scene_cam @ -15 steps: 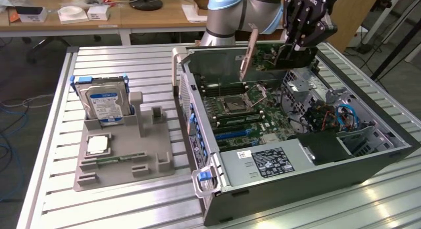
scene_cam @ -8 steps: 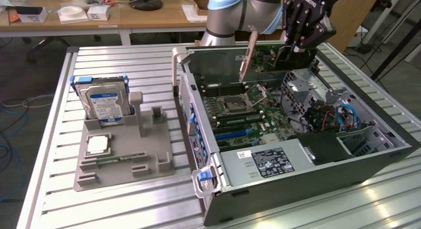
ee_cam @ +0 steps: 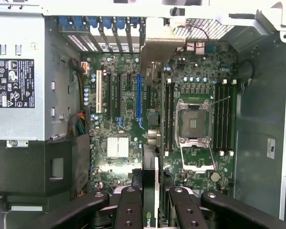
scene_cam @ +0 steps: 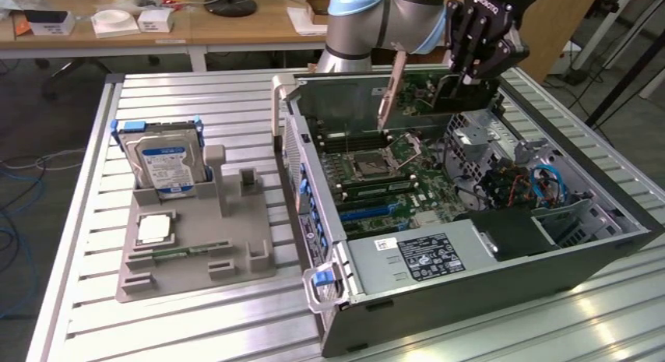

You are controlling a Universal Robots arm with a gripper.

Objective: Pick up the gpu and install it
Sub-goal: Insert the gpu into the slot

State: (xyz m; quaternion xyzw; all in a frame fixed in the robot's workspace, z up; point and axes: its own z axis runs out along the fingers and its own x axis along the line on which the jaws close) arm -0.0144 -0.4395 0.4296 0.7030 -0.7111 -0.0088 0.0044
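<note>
My gripper (scene_cam: 465, 80) hangs over the far end of the open computer case (scene_cam: 613, 214), shut on the gpu (scene_cam: 428, 93). The gpu is a green card held on edge, its metal end bracket (scene_cam: 393, 86) pointing to the exterior view's left. It is above the motherboard (scene_cam: 416, 183), apart from it. In the wrist view the gpu (ee_cam: 150, 179) runs edge-on between the two black fingers (ee_cam: 128, 210), and its bracket (ee_cam: 155, 47) reaches toward the case's rear slot openings. The blue expansion slot (ee_cam: 139, 98) lies just beside the card's line.
A grey parts holder (scene_cam: 239, 261) on the slatted metal table (scene_cam: 83, 222) carries a silver hard drive (scene_cam: 164, 163), a processor chip (scene_cam: 154, 228) and a RAM stick (scene_cam: 187, 251). Inside the case are the power supply (scene_cam: 421, 257), the open CPU socket (ee_cam: 193, 121) and blue cables (scene_cam: 546, 183).
</note>
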